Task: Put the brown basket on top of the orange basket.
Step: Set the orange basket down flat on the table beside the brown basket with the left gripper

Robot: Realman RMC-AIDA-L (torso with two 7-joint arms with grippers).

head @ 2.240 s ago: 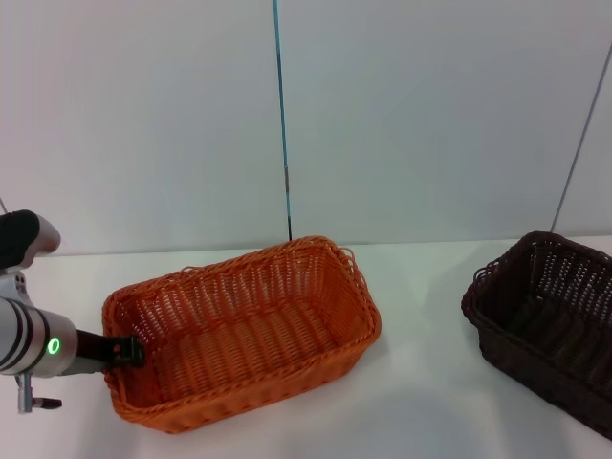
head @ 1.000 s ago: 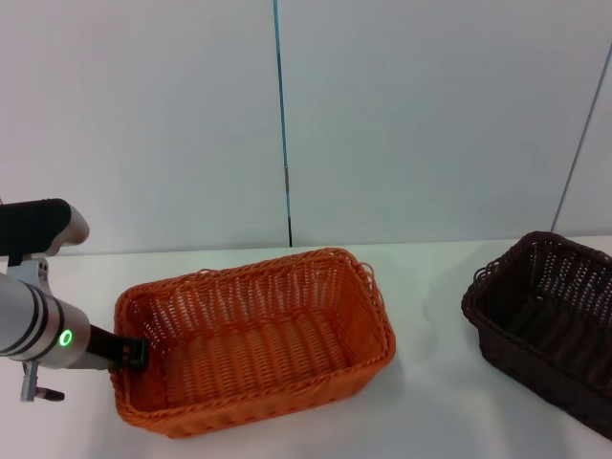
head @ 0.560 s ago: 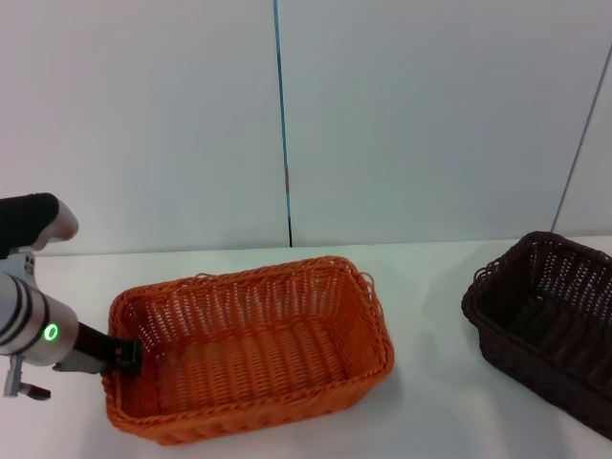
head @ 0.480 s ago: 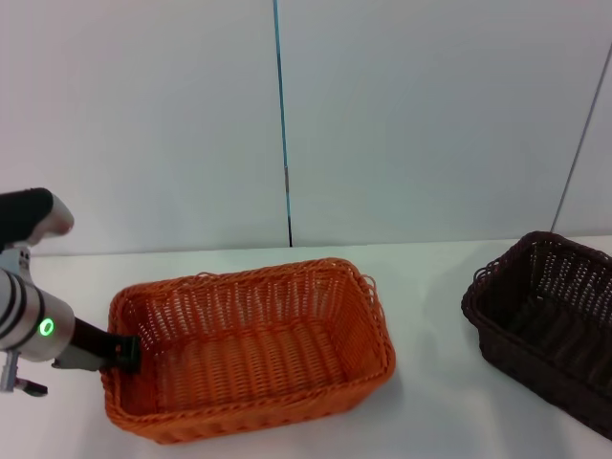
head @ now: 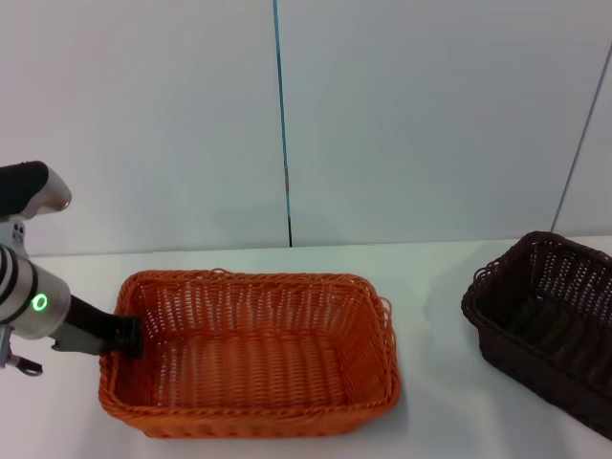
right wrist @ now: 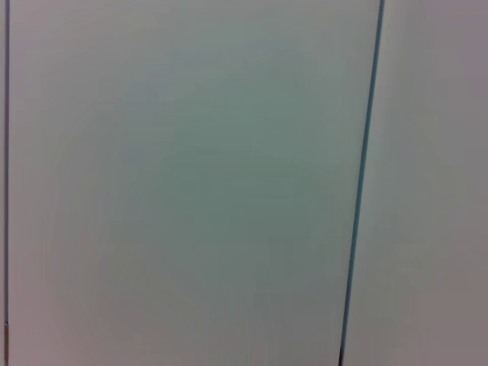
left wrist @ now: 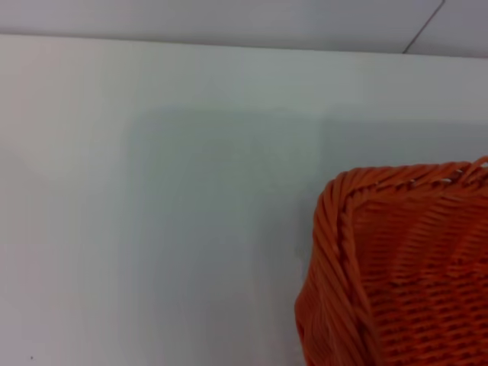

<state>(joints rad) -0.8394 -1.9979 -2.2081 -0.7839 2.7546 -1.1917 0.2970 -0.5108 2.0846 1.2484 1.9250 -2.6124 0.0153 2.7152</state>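
Note:
The orange basket (head: 251,352) stands on the white table, left of middle, its long sides now square to me. My left gripper (head: 125,337) is at its left short rim, shut on the braided rim. The left wrist view shows one corner of the orange basket (left wrist: 396,267) with bare table beside it. The brown basket (head: 547,325) stands at the table's right, partly cut off by the picture's edge, well apart from the orange one. My right gripper is out of view; its wrist view shows only the wall.
The white table (head: 430,287) runs between the two baskets. A white panelled wall (head: 402,124) with a thin blue seam (head: 280,115) stands behind the table.
My left gripper has turned the orange basket by its left rim, from slanted to square with the table front. The brown basket has not moved.

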